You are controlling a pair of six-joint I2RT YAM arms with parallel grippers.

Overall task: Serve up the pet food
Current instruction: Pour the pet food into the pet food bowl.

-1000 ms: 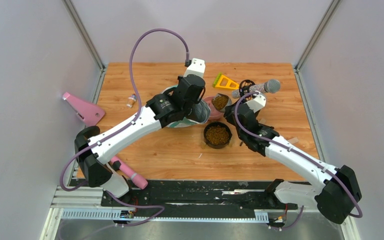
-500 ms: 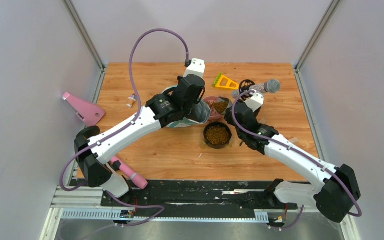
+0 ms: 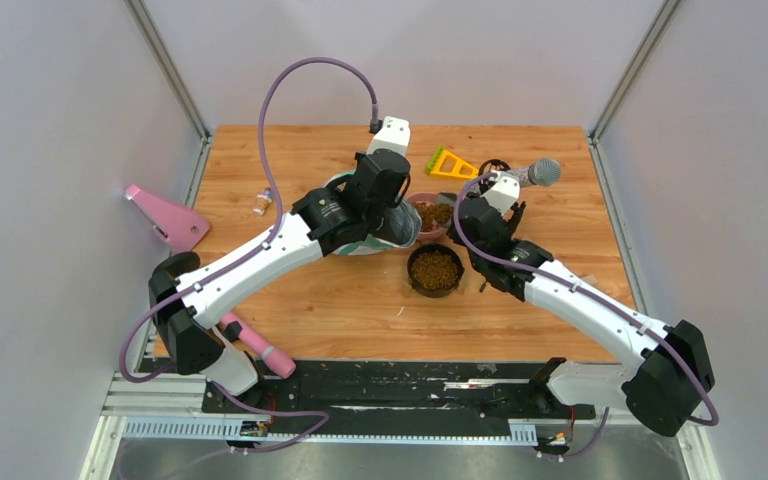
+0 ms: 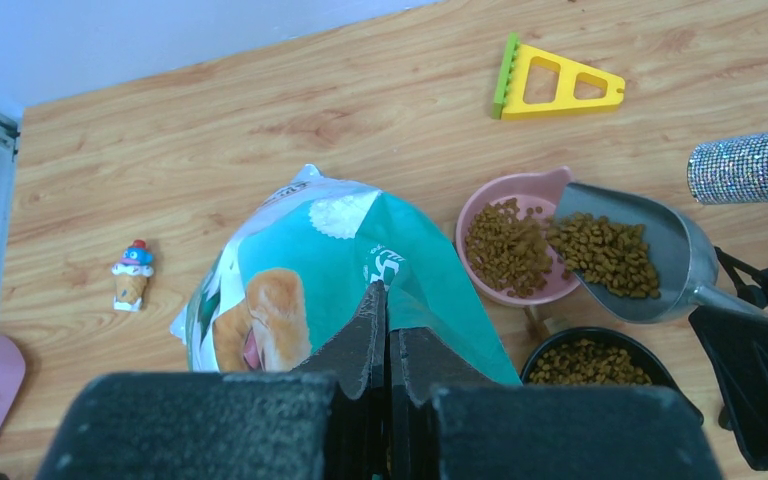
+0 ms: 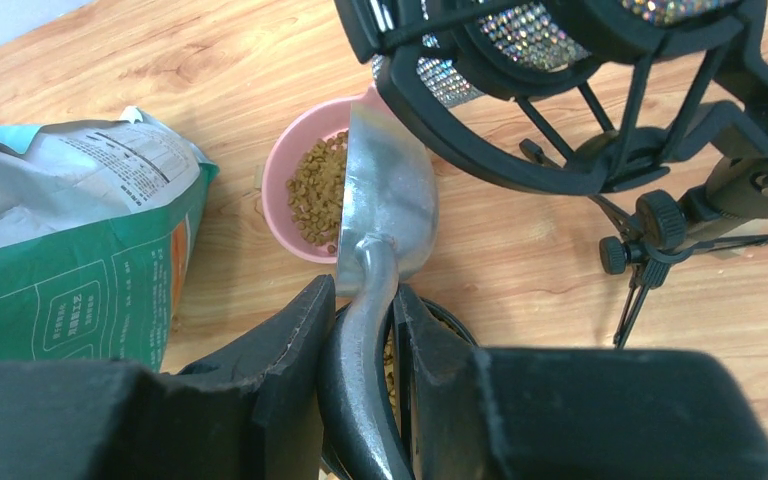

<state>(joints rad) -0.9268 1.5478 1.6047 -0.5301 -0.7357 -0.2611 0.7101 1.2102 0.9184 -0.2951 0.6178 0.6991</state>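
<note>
Two views, the left wrist's and the top external one, showed pet food (image 4: 605,255) inside the scoop (image 4: 682,248) the right gripper (image 5: 363,290) clamped; the left gripper (image 4: 387,300) pinched the illegibly printed bag (image 4: 415,250).

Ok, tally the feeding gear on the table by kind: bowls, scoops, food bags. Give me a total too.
Bowls: 2, the pink bowl and the black bowl
Scoops: 1, the grey scoop
Bags: 1, the teal and white food bag
Total: 4
</note>
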